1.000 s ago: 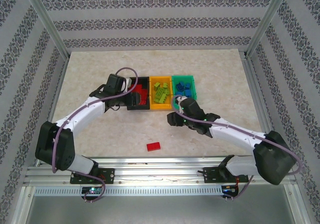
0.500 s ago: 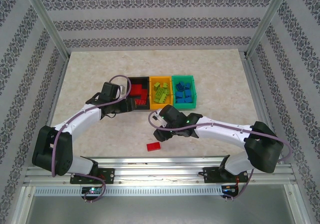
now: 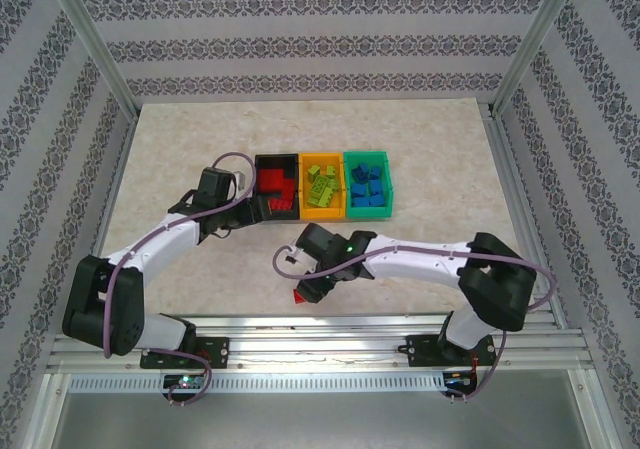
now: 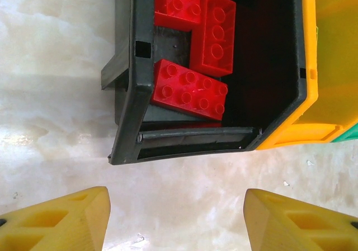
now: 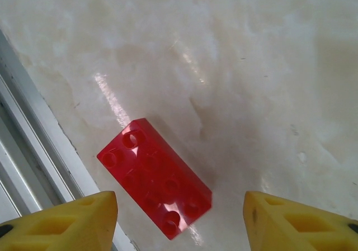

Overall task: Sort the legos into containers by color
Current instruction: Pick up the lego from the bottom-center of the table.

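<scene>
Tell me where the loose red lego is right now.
The loose red lego lies flat on the table by the front metal rail, directly below the open right gripper, apart from the black bin.

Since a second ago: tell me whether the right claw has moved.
Yes. In the top view the right claw has swung left and toward the near edge of the table, away from the orange bin, and hovers over the loose red brick.

You are getting bright, even light from overhead; faint, soft-edged shadows are lying on the bench [image 3: 180,139]. Glare is streaking the bench beside the red brick [image 5: 155,178] in the right wrist view. Inside the black bin [image 4: 141,77] the far corner is sinking into dark shadow.
</scene>
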`<state>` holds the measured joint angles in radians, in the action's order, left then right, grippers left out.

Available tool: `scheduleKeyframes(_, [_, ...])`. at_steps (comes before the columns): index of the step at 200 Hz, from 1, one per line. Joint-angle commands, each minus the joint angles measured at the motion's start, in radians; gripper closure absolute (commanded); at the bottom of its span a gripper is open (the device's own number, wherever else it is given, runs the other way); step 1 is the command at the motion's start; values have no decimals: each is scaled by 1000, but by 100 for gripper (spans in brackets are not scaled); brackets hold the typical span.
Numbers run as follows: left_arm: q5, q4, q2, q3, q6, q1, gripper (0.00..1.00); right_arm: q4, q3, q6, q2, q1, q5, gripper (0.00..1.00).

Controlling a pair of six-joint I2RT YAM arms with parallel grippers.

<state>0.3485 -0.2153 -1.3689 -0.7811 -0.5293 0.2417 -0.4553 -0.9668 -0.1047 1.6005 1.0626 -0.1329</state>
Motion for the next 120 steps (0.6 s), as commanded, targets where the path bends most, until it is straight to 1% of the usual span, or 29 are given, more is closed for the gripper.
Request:
scheduleKeyframes(1, [13,37,35,25,-17,-20,35,-61,-37,61,29,19,-2,37])
scheduleKeyframes(37, [20,55,46,52,-31,-23,35,-80,-48,92,58,22,3,33])
scheduleKeyframes(47, [20,60,48,56,-35,-23,35,-71,-44,95,65,21,16,29])
scheduleKeyframes(63, [23,59,50,59,-38,-22,35,-67,-52,102,87,20,22,28])
scheduleKeyframes(91, [21,56,60,55,-37,-24,35,-52,-82,104,136,22,-3,28])
scheduleKeyframes(120, [14,35,73,49,-29,-28,35,-49,-109,112,191,22,28,28])
